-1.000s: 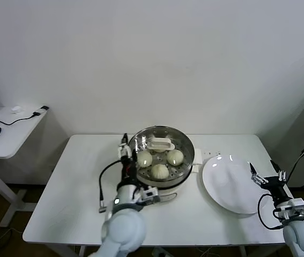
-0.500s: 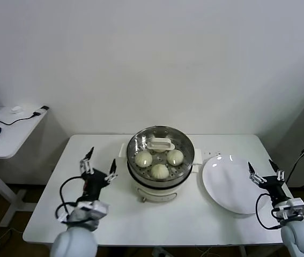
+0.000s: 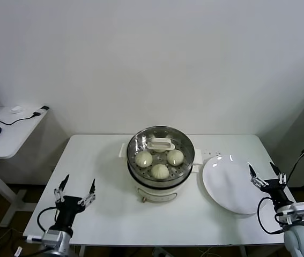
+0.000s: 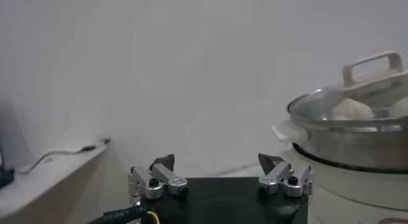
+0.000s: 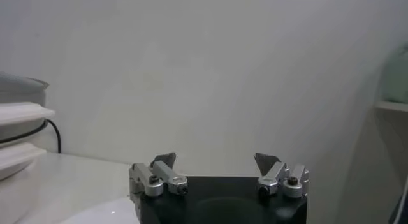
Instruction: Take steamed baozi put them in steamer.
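The steamer is polished, mirror-bright steel around its rim and wall, seated on a smooth white plastic base, with a white plastic handle on the clear lid on top. The buns in it have a soft, matt, cream dough skin. To the right of the left gripper, the table is a smooth white surface with a dull sheen. Just left of the right gripper, the plate is glossy white, catching small highlights near its far edge. Both grippers have brushed silvery metal fingers with dark tips, mounted on matt black bodies, with black rubbery cables trailing behind.
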Motion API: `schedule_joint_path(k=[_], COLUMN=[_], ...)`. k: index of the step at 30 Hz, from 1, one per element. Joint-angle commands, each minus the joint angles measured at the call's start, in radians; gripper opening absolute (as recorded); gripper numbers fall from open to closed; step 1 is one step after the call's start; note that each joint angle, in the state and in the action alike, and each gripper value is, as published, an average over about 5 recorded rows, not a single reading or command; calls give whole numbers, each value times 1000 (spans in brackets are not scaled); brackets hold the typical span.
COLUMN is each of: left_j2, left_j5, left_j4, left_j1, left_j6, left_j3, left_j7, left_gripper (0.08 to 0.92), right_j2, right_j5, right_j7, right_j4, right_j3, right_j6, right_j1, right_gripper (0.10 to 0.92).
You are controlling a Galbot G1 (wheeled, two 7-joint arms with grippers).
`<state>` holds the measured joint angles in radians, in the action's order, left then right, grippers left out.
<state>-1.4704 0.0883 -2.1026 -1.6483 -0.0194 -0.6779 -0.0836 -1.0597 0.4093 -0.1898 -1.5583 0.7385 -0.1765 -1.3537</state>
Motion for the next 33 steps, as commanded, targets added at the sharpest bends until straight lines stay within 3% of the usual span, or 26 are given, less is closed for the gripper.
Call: schedule_joint_path(k=[1, 27, 33], left_j2=[-22, -41, -44], left_j5=[-183, -104, -83], left_j4=[29, -10, -13], left_j1=[-86, -88, -101], left_j6=[111, 97, 99], left_j3=[-77, -38, -46], left_j7=[-12, 5, -37], left_gripper=[823, 823, 823], right_j2=[-4, -27, -35], right_j5=[38, 26, 24], right_j7=[-11, -28, -30], right_j4=[-33, -48, -48], right_j3=[24, 28, 31], right_j6=[39, 67, 66], right_j1=[-46, -70, -71], right_gripper=[823, 823, 823])
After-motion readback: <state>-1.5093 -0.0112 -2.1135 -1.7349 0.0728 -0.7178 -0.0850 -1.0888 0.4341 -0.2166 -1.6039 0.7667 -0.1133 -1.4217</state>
